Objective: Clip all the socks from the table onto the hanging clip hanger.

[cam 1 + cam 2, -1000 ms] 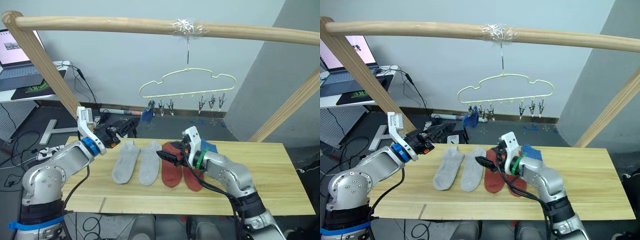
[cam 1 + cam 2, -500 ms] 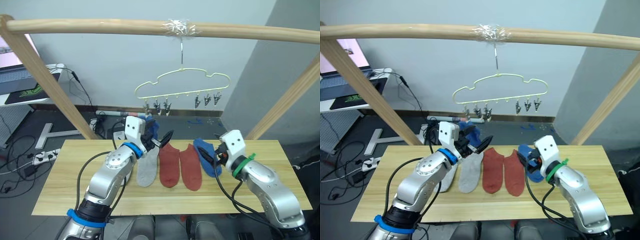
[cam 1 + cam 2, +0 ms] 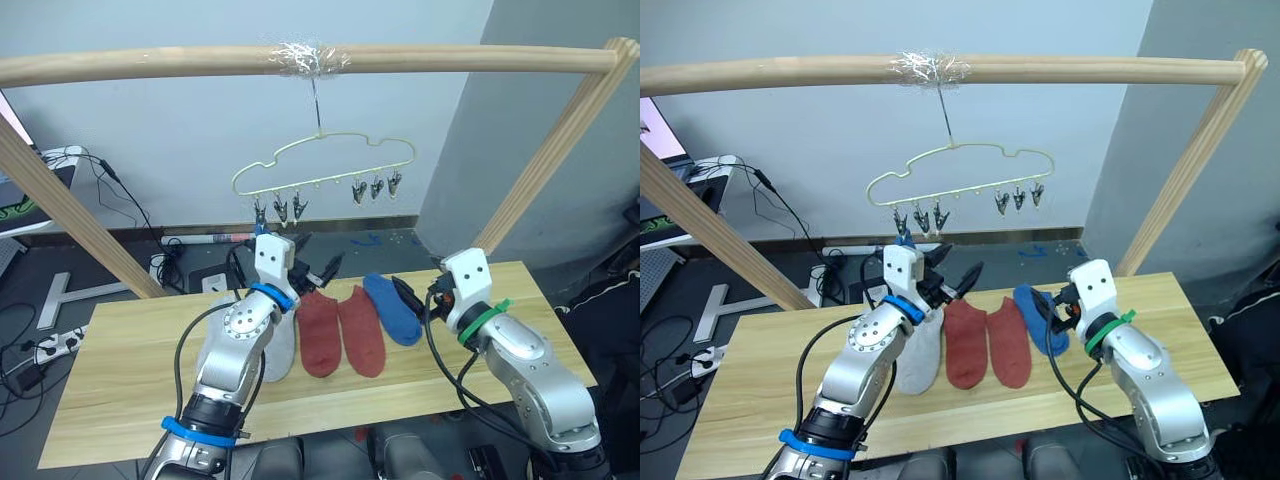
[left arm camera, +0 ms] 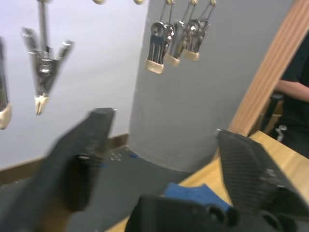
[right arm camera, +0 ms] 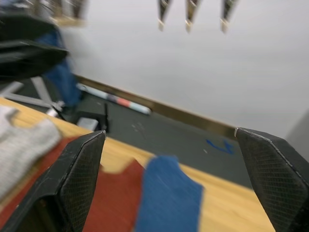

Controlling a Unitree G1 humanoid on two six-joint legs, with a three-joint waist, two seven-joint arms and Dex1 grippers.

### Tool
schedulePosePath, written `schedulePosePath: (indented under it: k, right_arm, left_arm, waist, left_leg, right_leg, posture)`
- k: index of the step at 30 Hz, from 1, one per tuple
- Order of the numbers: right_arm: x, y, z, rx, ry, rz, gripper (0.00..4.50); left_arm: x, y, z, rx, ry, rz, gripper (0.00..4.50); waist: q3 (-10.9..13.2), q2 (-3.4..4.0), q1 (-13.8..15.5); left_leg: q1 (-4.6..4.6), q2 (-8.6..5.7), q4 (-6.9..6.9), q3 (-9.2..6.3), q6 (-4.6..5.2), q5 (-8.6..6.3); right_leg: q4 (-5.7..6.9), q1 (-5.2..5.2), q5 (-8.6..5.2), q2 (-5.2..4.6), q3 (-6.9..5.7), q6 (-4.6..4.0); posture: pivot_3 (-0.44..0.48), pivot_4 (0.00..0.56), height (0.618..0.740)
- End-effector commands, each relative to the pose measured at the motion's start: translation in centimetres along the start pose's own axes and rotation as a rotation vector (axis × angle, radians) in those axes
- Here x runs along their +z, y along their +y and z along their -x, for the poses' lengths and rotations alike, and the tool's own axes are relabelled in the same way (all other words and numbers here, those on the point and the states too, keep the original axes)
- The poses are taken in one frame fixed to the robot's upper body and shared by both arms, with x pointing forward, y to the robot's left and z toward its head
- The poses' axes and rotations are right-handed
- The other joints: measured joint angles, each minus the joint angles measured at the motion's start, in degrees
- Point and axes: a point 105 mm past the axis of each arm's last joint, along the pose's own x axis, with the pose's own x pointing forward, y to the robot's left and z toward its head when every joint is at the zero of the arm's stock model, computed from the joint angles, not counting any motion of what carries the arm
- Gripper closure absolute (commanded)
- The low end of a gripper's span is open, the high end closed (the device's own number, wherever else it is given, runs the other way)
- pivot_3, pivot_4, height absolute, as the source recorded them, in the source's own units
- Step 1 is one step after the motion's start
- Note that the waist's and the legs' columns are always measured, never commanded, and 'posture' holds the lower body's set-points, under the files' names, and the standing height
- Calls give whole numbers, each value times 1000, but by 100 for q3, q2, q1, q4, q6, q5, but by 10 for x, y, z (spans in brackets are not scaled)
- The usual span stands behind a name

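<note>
The pale wire clip hanger (image 3: 322,163) hangs from the wooden rail, with a bit of blue sock (image 3: 903,240) at its left clips. On the table (image 3: 110,385) lie two grey socks (image 3: 281,348) partly under my left arm, two rust red socks (image 3: 318,335) (image 3: 362,328) and a blue sock (image 3: 392,308). My left gripper (image 3: 318,254) is open and empty, raised just below the left clips (image 4: 43,67). My right gripper (image 3: 410,296) is open and empty, raised beside the blue sock (image 5: 166,193).
A round wooden rail frame (image 3: 150,65) spans the scene, with slanted posts at both sides. Beyond the table's far edge are a dark floor, cables and a desk at the left (image 3: 700,170). Bare tabletop lies at the left and the front.
The camera has swung. Over the second, my left gripper came from the table's left end to under the hanger's left clips. My right gripper left the red socks for the blue sock.
</note>
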Motion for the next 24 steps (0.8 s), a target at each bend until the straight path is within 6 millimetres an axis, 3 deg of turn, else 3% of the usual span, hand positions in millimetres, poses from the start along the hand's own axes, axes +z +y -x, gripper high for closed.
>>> schedulePosePath:
  k: [1, 10, 24]
  right_arm:
    - [24, 17, 2, 112, -79, 18, 0]
    - [38, 25, -8, 188, -104, 46, 0]
    - [56, 32, -8, 232, -143, 56, 0]
  left_arm:
    - [5, 10, 1, 91, -20, -25, 1526]
    - [2, 27, -3, 237, -17, -62, 1526]
    - [13, 46, -33, 349, -70, -71, 1526]
  waist:
    - [0, -1, 27]
    - [2, -1, 147]
    - [14, -2, 181]
  left_leg:
    - [-1, 0, 0, -3, 0, 0]
    - [0, -3, 2, -8, 0, 0]
    - [-2, -4, 2, -10, 0, 0]
  right_leg:
    - [-1, 1, 0, 0, -2, 0]
    - [-2, 6, 0, -1, -7, 1]
    - [-4, 7, 1, -1, -11, 1]
  posture:
    - [75, 145, 740]
    - [107, 160, 740]
    - [90, 176, 740]
